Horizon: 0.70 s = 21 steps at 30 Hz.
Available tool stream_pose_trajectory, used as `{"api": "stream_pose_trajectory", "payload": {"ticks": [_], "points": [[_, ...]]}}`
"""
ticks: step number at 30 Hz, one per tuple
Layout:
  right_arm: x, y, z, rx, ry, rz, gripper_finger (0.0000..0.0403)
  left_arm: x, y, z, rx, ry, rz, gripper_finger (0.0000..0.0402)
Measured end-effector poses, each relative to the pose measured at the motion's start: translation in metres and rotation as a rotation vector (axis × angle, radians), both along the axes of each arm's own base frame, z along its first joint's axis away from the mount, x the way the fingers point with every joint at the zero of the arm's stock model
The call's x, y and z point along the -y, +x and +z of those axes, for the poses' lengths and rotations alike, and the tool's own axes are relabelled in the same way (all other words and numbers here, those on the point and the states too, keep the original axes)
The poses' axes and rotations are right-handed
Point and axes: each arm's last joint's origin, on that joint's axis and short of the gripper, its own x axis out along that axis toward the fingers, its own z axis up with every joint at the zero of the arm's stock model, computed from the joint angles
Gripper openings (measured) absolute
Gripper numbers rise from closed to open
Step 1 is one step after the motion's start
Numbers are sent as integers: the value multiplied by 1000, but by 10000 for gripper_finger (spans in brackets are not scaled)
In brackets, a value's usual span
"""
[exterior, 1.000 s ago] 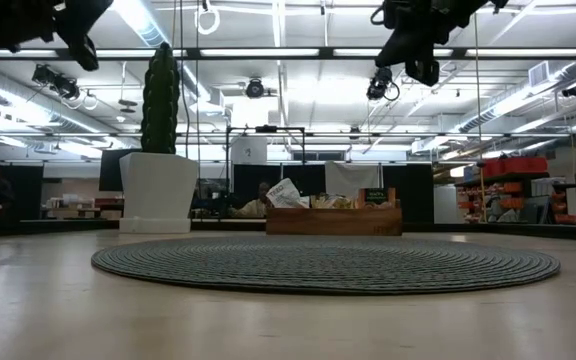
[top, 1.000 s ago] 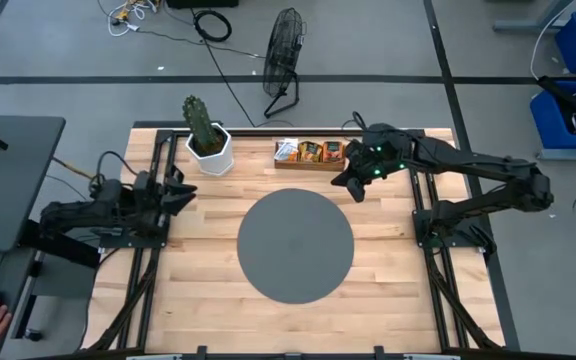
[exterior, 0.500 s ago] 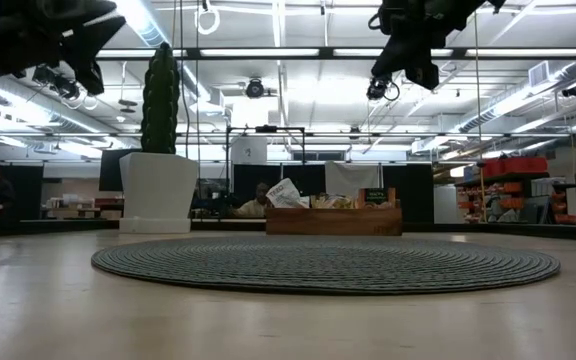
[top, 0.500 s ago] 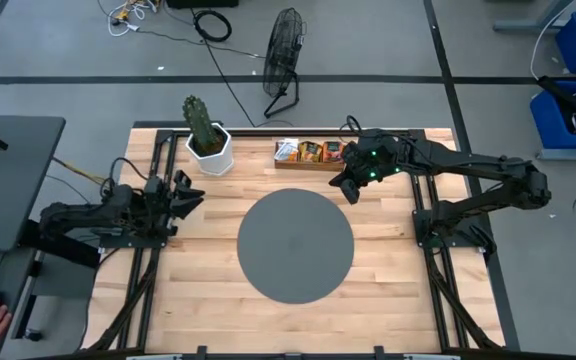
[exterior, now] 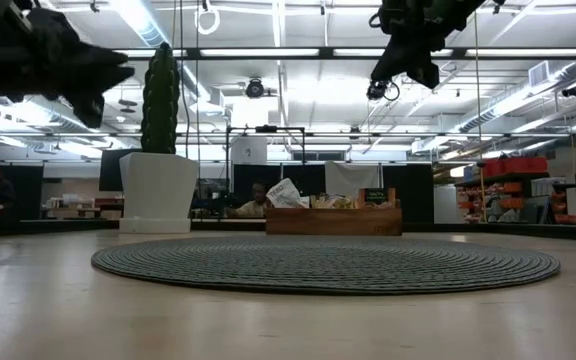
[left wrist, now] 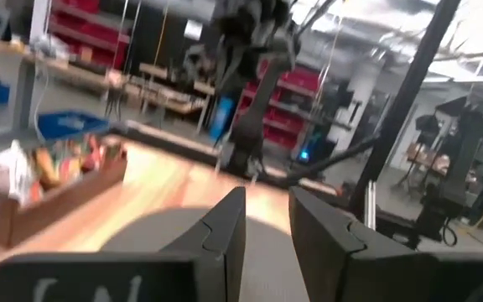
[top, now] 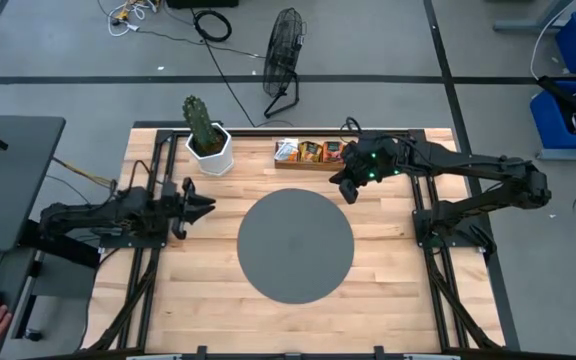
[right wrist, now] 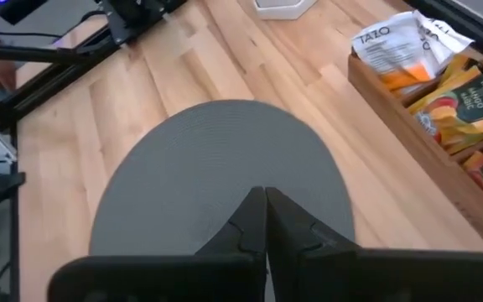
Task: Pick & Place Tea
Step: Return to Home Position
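Wooden table (top: 218, 290) seen from above. At left, the left gripper (top: 208, 205) hovers beside a round grey mat (top: 295, 246), fingers a little apart, holding nothing. Behind the mat, orange and white tea sachets (top: 312, 150) sit in a tray (top: 308, 165). Just right of it, the right gripper (top: 349, 192) hangs closed and empty.

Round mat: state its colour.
The round mat is grey with fine concentric ribs; the right wrist view shows it best.
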Motion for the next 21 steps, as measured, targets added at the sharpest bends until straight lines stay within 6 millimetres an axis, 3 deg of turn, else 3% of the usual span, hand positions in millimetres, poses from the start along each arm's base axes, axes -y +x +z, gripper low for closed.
{"api": "stream_pose_trajectory", "payload": {"ticks": [13,18,21], "points": [[-20,-1,-1,-38,-49,116,2,-1,1,-12,-131,-9,-9,96],[-29,-23,-1,-26,-48,157,2,-1,1,-10,-115,31,-1,96],[-38,-42,-7,100,-24,128,2,-1,1,-9,-105,27,2,96]]}}
